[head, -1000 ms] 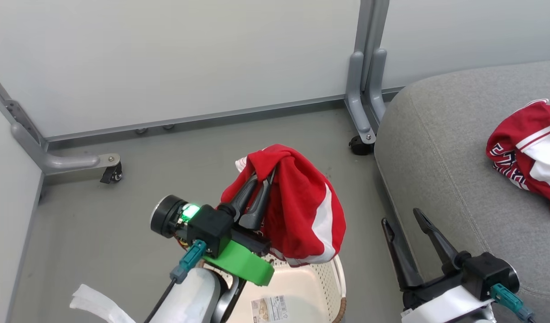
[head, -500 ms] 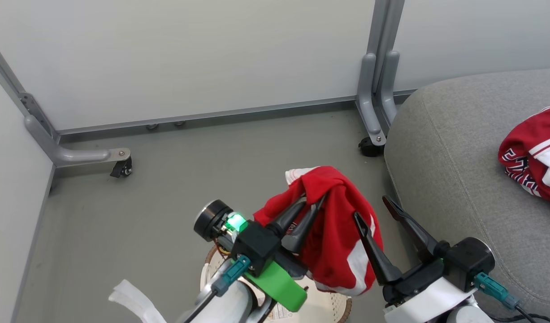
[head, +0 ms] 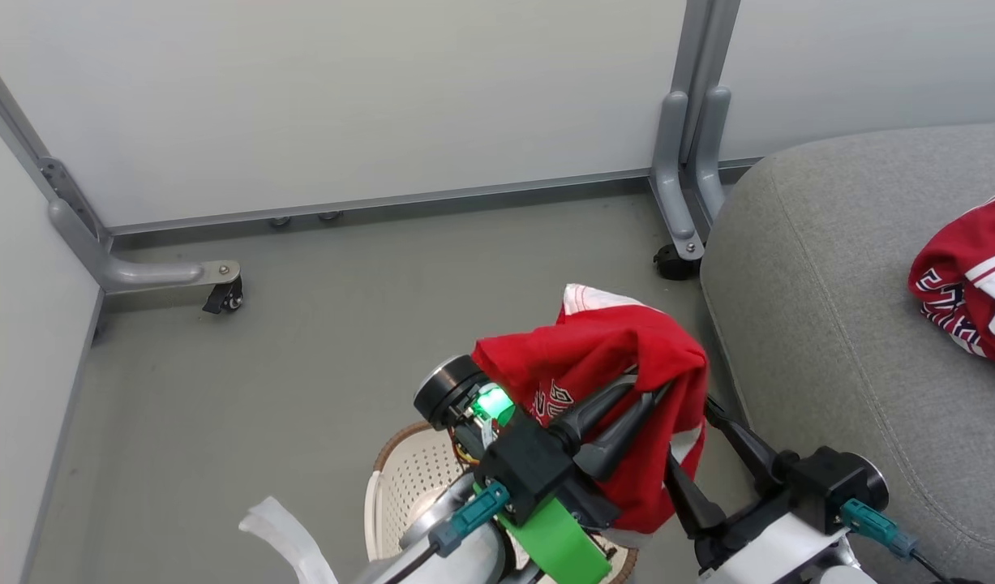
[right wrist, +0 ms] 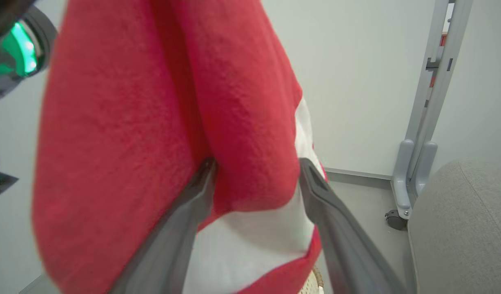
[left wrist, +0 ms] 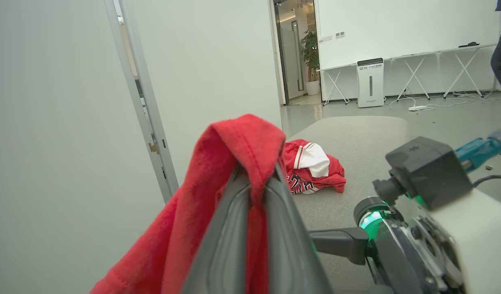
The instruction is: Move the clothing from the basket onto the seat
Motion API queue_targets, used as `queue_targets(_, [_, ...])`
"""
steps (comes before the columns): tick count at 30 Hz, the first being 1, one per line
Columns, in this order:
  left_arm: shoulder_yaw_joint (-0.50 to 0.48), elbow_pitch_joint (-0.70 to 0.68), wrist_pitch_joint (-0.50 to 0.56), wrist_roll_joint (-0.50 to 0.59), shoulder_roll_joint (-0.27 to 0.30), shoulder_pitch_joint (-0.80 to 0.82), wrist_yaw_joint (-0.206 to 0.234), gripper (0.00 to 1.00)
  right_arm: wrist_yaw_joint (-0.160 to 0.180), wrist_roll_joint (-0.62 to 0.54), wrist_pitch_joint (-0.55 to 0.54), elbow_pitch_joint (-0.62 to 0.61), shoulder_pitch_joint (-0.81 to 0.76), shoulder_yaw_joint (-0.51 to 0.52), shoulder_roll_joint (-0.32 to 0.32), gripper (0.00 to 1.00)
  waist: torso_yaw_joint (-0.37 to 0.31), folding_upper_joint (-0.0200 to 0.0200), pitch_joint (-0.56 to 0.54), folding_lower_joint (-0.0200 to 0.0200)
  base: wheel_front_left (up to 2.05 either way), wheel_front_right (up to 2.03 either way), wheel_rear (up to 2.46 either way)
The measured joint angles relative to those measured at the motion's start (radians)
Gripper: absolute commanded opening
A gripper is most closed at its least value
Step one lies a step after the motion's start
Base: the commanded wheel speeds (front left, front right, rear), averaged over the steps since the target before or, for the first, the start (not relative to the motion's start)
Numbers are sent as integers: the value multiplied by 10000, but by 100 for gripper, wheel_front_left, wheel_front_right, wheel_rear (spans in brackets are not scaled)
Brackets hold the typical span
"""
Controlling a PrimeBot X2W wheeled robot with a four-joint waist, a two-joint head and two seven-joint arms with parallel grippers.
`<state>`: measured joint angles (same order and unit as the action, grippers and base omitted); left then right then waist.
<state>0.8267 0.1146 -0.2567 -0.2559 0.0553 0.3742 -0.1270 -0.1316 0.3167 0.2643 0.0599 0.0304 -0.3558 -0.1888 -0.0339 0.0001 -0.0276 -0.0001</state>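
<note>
Hanging pinched in the left hand (head: 651, 384), the shirt (head: 611, 349) seemingly sags inside the spread right hand (right wrist: 258, 163)

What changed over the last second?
The left gripper, shut on the red shirt, carried it right, toward the seat. The right gripper, open, moved in so that its fingers now straddle the hanging cloth. The jersey lies unmoved on the seat, and the basket stayed put. The camera panned slightly.

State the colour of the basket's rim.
Brown, woven-look; the basket rim shows best in the head view.
</note>
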Motion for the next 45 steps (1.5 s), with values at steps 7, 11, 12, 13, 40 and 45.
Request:
queue_targets(7, [144,-94,88,-117,63,78,-4,0,0,82,0,127,21,-238,-100,26,-80,0,26,0,0,0,0])
queue_targets(11, [173,-94,90,-184,113,96,-4,0,0,82,0,92,47,-380,-167,0,-82,0,72,0,0,0,0])
queue_targets(12, [178,-88,90,-219,119,104,-6,0,0,82,0,90,47,-387,-178,0,-73,0,81,0,0,0,0])
queue_targets(13, [173,-73,92,-245,127,111,-4,0,0,84,0,90,47,-387,-192,0,-63,0,91,0,0,0,0])
queue_targets(40, [117,378,88,-420,282,278,305,100,0,174,0,94,46,-334,-155,0,-86,0,339,0,0,0,0])
queue_targets(45, [136,433,102,-439,341,291,305,100,0,174,0,90,35,-288,-132,0,-82,0,379,1,0,0,0])
